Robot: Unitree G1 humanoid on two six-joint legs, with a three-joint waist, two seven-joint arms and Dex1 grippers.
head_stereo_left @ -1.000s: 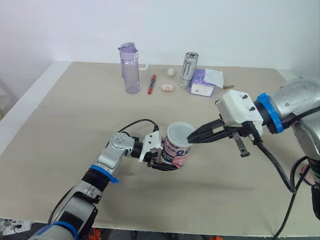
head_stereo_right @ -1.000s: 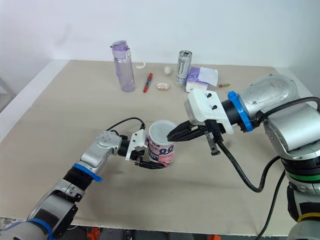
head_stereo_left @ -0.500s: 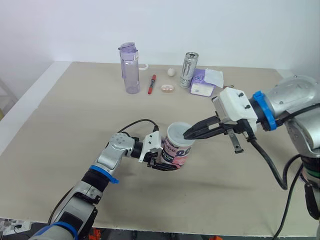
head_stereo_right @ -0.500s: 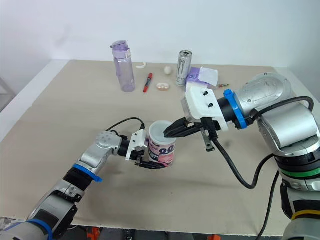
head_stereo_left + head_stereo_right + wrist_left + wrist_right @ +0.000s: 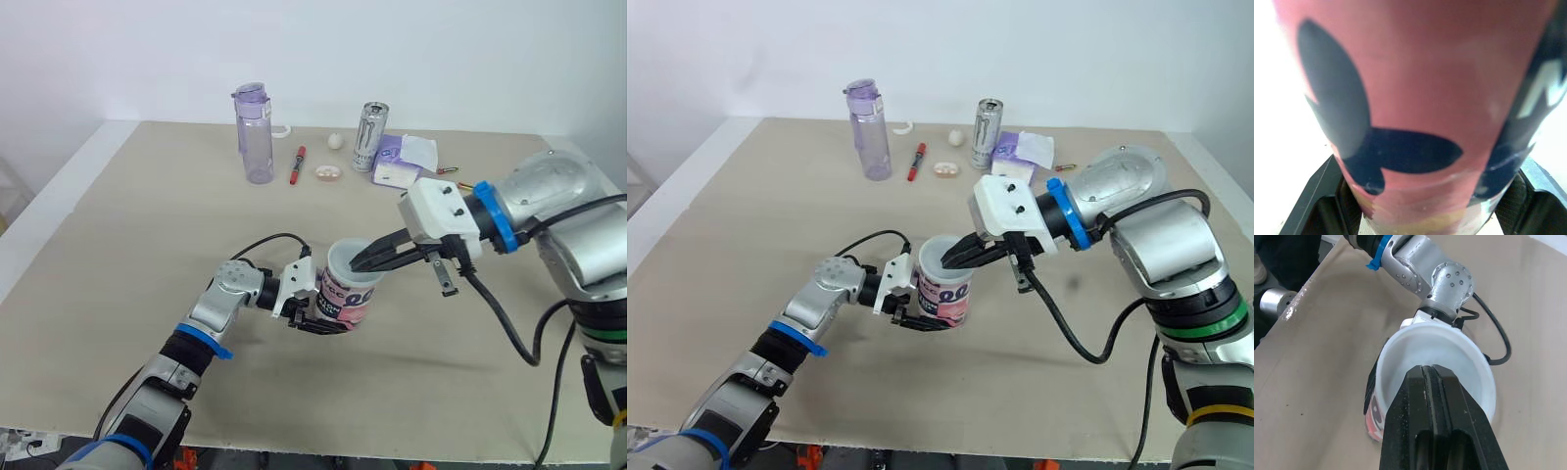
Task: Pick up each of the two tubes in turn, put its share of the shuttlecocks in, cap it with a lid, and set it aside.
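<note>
Tube held at mid-counter, right fingers at its mouth

Left end effector (image 5: 323,315) is clamped around the lower part of a short tube (image 5: 349,284), pink with dark blue print, one black finger (image 5: 1317,196) pressing on each side of it in the left wrist view. The tube stands upright, or nearly so, near the middle of the pale counter (image 5: 118,245), towards its near edge. Its top is a white rim; whether that is the open mouth or a fitted lid cannot be told.

Right end effector (image 5: 359,262) comes in from the right with its two black fingers (image 5: 1435,421) pressed flat together and nothing visible between them. Their tips lie near the middle of the tube's white top, at or just inside the top; the right wrist view looks along them onto the white hollow of the tube's top.

A black cable (image 5: 265,240) loops up from the left wrist, just left of the tube.

Along the far edge of the counter, well apart from the tube, stand a purple water bottle (image 5: 256,133), a red pen (image 5: 296,164) lying to its right, a small white ball (image 5: 336,140), a silver drinks can (image 5: 368,137) and, just right of the can, a purple and white tissue pack (image 5: 400,166).
</note>
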